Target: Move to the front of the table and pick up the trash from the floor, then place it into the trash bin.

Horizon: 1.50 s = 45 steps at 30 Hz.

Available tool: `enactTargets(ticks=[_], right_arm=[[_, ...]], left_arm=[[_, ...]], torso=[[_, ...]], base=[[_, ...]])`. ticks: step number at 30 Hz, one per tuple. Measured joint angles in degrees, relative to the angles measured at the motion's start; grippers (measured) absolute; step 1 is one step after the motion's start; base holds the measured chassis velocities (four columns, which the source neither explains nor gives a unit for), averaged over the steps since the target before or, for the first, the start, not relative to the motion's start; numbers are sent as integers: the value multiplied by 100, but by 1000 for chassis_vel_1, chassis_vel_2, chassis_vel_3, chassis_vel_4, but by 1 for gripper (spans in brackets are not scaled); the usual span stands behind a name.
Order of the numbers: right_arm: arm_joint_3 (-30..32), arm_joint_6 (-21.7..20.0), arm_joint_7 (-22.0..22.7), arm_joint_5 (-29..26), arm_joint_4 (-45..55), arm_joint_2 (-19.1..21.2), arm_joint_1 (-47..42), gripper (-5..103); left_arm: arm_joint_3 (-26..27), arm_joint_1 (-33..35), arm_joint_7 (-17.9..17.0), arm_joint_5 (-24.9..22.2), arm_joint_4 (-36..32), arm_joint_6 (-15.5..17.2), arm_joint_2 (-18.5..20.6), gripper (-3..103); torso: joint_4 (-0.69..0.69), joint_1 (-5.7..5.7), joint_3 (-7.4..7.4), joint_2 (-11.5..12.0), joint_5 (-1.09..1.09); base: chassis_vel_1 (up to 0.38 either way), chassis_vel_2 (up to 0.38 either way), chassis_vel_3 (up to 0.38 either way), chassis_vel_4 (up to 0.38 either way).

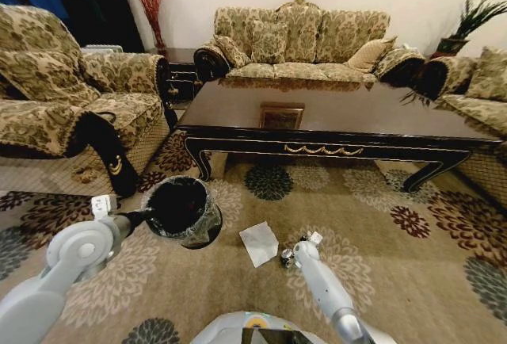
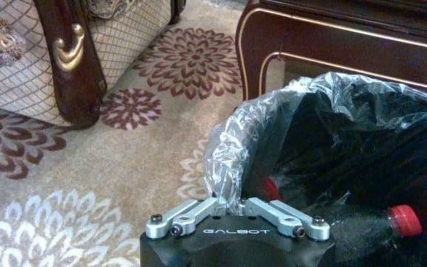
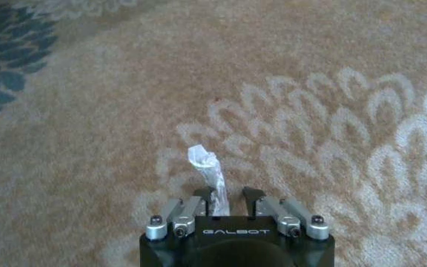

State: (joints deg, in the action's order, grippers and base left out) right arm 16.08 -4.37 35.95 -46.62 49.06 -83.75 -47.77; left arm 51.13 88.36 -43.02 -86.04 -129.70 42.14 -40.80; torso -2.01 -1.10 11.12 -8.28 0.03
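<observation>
1. Standing before the sofa, the table (image 1: 333, 118) fronts the flowered carpet (image 1: 380, 249).
2. Left gripper (image 2: 230, 204) is clamped on the bin (image 1: 179, 209) liner's rim; a red-capped bottle (image 2: 391, 222) lies inside.
3. Right gripper (image 3: 228, 196) grasps a twisted silvery wrapper (image 3: 207, 167) above the carpet, beside white paper (image 1: 259, 242).

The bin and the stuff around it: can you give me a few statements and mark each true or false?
1. A red-capped bottle lies inside the bin. True.
2. The white paper is in the bin. False: it lies on the floor, between the bin and the right gripper.
3. The left gripper is clamped on the bin's rim. True.
4. The bin stands on the table. False: it stands on the floor in front of the table.
</observation>
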Motion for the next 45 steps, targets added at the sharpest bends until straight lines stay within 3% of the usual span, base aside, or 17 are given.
enactTargets(ticks=[4, 12, 22, 25, 36, 45], right_arm=[[-30, 15, -2, 25, 50, 11, -18, 27], [-219, 246, 60, 56, 573, 304, -124, 2], [-415, 937, 55, 10, 1834, 558, -335, 0], [-567, 1300, -219, -107, 2594, 673, -509, 0], [-915, 1664, -626, -197, 3504, 806, -662, 0], [-1388, 2048, -1274, -333, 4496, 970, -461, 0]], left_arm=[[1, 3, 3, 16, 0, 0, -9, 1], [-136, -104, 15, 56, 102, 0, -59, 1], [-344, -267, 39, 142, 197, 0, -169, 1], [-412, -341, 69, 163, 281, 0, -175, 1], [-666, -620, 157, 243, 561, 0, -225, 1], [-1014, -949, 208, 292, 740, 0, -293, 1]], torso=[[0, 0, 0, 0, 0], [2, -1, 0, 0, -3], [2, -1, 0, 1, -4], [2, -1, 0, 0, -4], [2, -1, 0, 1, -4], [1, -1, 0, 1, -4]], base=[[0, 0, 0, 0], [0, 0, 0, 0], [0, 0, 0, 0], [0, 0, 0, 0], [0, 0, 0, 0], [0, 0, 0, 0]])
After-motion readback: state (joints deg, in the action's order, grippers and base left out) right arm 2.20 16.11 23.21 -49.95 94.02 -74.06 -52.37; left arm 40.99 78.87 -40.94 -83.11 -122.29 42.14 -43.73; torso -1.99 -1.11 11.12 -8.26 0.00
